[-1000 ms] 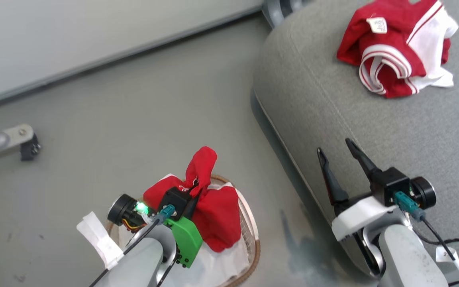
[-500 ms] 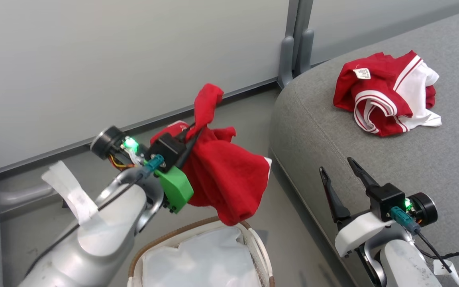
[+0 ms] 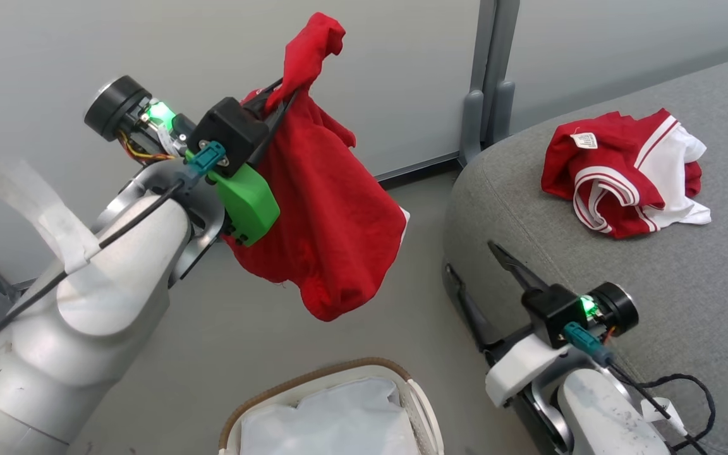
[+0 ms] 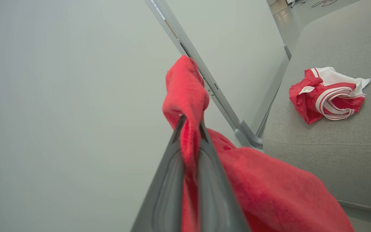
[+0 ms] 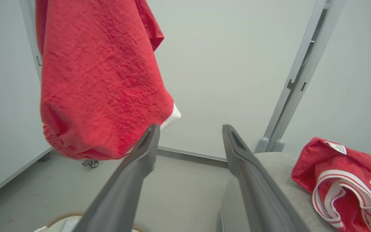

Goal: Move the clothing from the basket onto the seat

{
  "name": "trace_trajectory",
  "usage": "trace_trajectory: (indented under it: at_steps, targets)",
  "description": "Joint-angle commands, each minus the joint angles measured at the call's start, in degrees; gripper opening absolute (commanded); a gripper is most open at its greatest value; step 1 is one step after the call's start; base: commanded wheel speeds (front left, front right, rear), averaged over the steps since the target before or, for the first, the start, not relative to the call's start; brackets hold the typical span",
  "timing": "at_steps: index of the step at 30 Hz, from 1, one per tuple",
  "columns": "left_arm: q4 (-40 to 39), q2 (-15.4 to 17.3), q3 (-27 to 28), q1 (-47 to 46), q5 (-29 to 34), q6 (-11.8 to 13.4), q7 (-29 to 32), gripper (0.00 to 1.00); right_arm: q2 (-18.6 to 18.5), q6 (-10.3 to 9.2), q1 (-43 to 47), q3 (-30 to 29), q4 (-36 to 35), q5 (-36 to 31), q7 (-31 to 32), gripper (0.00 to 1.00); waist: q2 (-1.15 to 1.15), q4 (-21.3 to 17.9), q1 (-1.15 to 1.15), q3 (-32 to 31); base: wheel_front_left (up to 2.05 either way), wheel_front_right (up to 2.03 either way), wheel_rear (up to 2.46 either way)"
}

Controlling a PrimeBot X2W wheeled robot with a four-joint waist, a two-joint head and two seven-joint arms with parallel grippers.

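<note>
My left gripper is shut on a bunched fold of a red garment, held high above the floor left of the seat; a white hem peeks out at its far side. In the left wrist view the fingers pinch the red fabric. The other red garment, with white striped trim, lies crumpled on the grey seat. Below, the basket holds just its white liner. By the seat's front corner my right gripper stands open with nothing in it, and its wrist view shows the hanging garment.
A pale wall panel with a grey upright post stands behind the seat's corner. Grey floor lies between the basket and the seat. A small caster sits at the wall's foot. A black cable trails from my right forearm over the seat.
My left gripper has lifted the red garment out of the basket and raised it well above it. The head view has tilted upward. My right gripper has shifted slightly left and stays open.
</note>
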Motion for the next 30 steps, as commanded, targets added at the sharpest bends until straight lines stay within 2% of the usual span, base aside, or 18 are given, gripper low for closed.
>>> trace_trajectory:
  at_steps: [1, 9, 13, 19, 24, 25, 26, 27, 29, 30]
  targets:
    - [0.0, -0.3, 0.3, -1.4, -0.1, 0.0, 0.4, 0.0, -0.2, -0.06, -0.7, 1.8, -0.6, 0.8, -0.1, 1.0, 0.0, 0.4, 0.0, -0.3, 0.0, 0.0, 0.0]
    - [0.5, -3.6, -1.1, -5.0, -0.1, 0.1, 1.7, 0.0, -0.2, -0.06, -2.9, 13.0, 0.1, 3.4, -0.1, 1.0, 0.0, 2.4, 0.0, -1.1, 0.0, 0.0, 0.0]
    - [0.2, -5.4, -2.1, -6.6, -0.3, 0.1, 2.5, 0.0, -0.2, -0.07, -5.5, 15.4, 1.3, 4.3, -0.1, 1.0, 0.0, 3.6, 0.0, -1.3, 0.0, 0.0, 0.0]
    - [-1.6, -8.8, -3.8, -7.5, -1.7, 0.1, 3.4, 0.0, -0.2, -0.06, -9.2, 13.0, 2.1, 3.2, -0.1, 1.0, 0.0, 5.3, 0.0, -1.2, 0.0, 0.0, 0.0]
    - [-4.5, -10.0, -5.2, -7.0, -3.3, 0.1, 4.6, 0.0, -0.2, -0.06, -11.0, 9.2, 3.8, -0.7, -0.1, 1.0, 0.0, 6.4, 0.0, -1.2, 0.0, 0.0, 0.0]
    - [-5.0, -10.0, -5.3, -6.8, -3.6, 0.1, 4.9, 0.0, -0.2, -0.06, -11.3, 8.7, 4.2, -1.1, -0.1, 0.79, 0.0, 6.5, 0.0, -1.2, 0.0, 0.0, 0.0]
    - [-5.6, -9.8, -5.4, -6.6, -3.9, 0.1, 5.3, 0.0, -0.2, -0.06, -11.8, 8.1, 4.7, -1.4, -0.1, 0.49, 0.0, 6.7, 0.0, -1.2, 0.0, 0.0, 0.0]
    - [-6.1, -9.6, -5.4, -6.5, -4.2, 0.1, 5.5, 0.0, -0.2, -0.06, -12.1, 7.8, 5.0, -1.5, -0.1, 0.43, 0.0, 6.8, 0.0, -1.2, 0.0, 0.0, 0.0]
    - [-7.0, -8.9, -5.5, -6.0, -4.5, 0.1, 5.9, 0.0, -0.1, -0.06, -12.6, 7.3, 5.8, -1.6, -0.1, 0.23, 0.0, 7.0, 0.0, -1.2, 0.0, 0.0, 0.0]
    - [-7.3, -8.6, -5.4, -5.6, -4.6, 0.4, 6.1, 0.0, -0.2, -0.06, -12.9, 7.1, 6.1, -1.6, -0.1, 0.06, 0.0, 7.0, 0.0, -1.2, 0.0, 0.0, 0.0]
